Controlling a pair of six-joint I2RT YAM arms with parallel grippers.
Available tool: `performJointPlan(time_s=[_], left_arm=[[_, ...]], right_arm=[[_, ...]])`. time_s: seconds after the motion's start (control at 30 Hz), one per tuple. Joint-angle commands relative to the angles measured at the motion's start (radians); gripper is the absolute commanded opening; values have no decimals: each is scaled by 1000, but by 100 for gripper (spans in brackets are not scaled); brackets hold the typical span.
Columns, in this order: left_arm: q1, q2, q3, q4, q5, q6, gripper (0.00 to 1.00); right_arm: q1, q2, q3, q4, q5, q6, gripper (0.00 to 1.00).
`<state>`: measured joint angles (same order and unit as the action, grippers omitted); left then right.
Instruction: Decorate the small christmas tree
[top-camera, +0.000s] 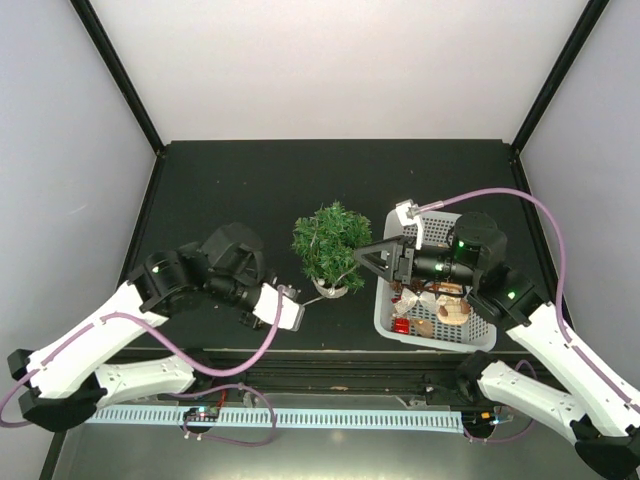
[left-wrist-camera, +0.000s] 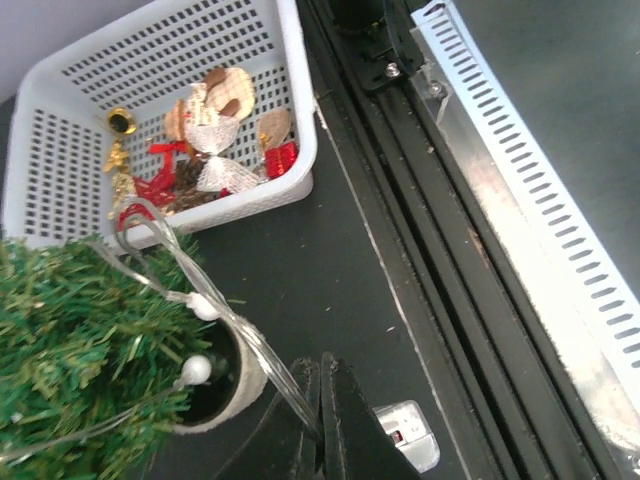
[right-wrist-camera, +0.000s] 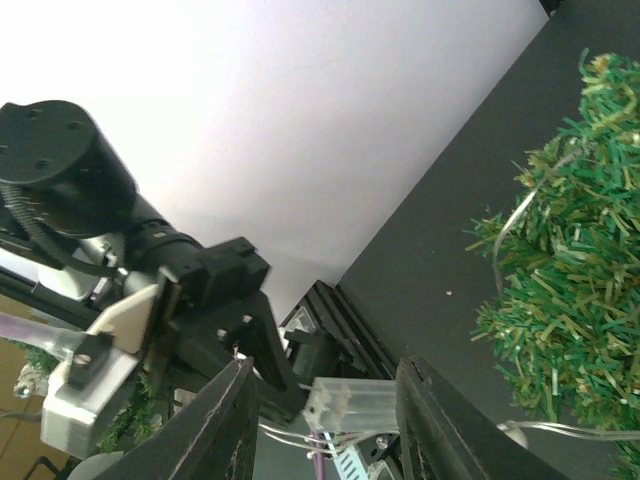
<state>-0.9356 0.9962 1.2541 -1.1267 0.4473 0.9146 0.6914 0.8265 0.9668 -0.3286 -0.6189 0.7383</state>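
The small christmas tree (top-camera: 331, 241), bushy and dark green in a cream-white pot (top-camera: 331, 288), stands mid-table. It also shows in the left wrist view (left-wrist-camera: 70, 360) and the right wrist view (right-wrist-camera: 570, 280). A clear light string (left-wrist-camera: 200, 305) with white bulbs is draped over it. My left gripper (top-camera: 291, 306) is just left of the pot, shut on the string's wire (left-wrist-camera: 300, 405). The string's clear battery box (left-wrist-camera: 408, 436) is up in the air beside that gripper. My right gripper (top-camera: 374, 256) is open and empty, hovering at the tree's right side.
A white lattice basket (top-camera: 388, 312) right of the tree holds red, gold and silver ornaments (left-wrist-camera: 215, 140). The black rail and white slotted strip (top-camera: 300, 415) run along the near edge. Black frame posts stand at the back corners. The left arm (right-wrist-camera: 100, 220) fills the right wrist view's left side.
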Motion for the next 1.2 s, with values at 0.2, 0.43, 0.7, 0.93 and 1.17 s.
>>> performJointPlan(time_s=[0.2, 0.43, 0.7, 0.93, 1.17], left_arm=[[59, -131, -26, -6, -120, 47, 1], [107, -200, -147, 72, -214, 57, 1], [245, -223, -211, 180, -285, 151, 2], [399, -132, -189, 279, -291, 242, 2], [464, 14, -153, 389, -311, 256, 2]], right_arm=[[2, 29, -28, 13, 35, -16, 41], [2, 41, -30, 20, 44, -6, 41], [1, 60, -31, 38, 36, 4, 41], [2, 65, -27, 41, 24, -7, 41], [2, 95, 48, -108, 136, -105, 41]])
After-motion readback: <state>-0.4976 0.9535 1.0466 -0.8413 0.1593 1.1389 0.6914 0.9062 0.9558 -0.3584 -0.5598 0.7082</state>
